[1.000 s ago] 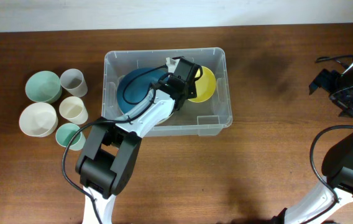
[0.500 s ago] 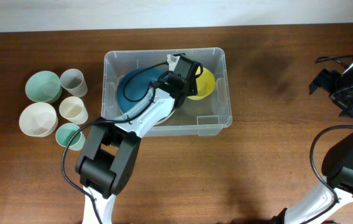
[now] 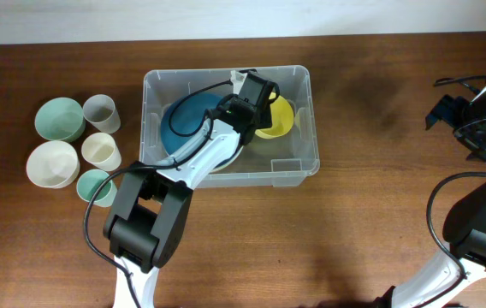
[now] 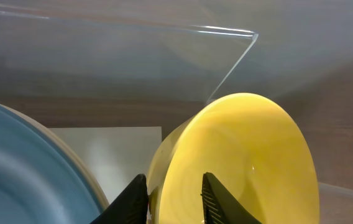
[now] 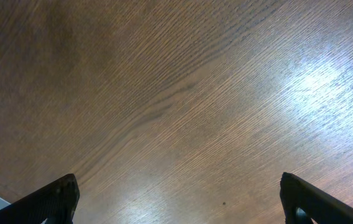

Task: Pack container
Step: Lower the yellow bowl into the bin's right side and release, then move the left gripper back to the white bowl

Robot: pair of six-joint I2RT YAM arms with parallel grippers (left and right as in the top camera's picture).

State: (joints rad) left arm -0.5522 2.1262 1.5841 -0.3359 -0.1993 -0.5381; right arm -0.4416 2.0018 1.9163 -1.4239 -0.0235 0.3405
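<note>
The clear plastic container [image 3: 314,128] stands mid-table and holds a large blue plate [image 3: 187,120] and a yellow bowl [image 3: 284,115]. My left gripper [image 3: 258,101] reaches into it. In the left wrist view the yellow bowl [image 4: 251,155] leans on its edge beside the blue plate [image 4: 21,180]. The left gripper [image 4: 173,200] is open a little and straddles the bowl's rim, with a gap on the inner side. A white label [image 4: 114,152] shows on the container's base. My right gripper [image 5: 176,205] is wide open over bare wood at the far right [image 3: 474,120].
Left of the container stand a green bowl [image 3: 60,118], a grey cup [image 3: 100,112], a cream cup [image 3: 101,151], a white bowl [image 3: 52,163] and a small teal cup [image 3: 95,186]. The container's clear wall [image 4: 133,56] rises just behind the yellow bowl.
The left jaws have parted from the yellow bowl's rim, and the wrist has shifted slightly toward the far wall. The right arm has not moved.
</note>
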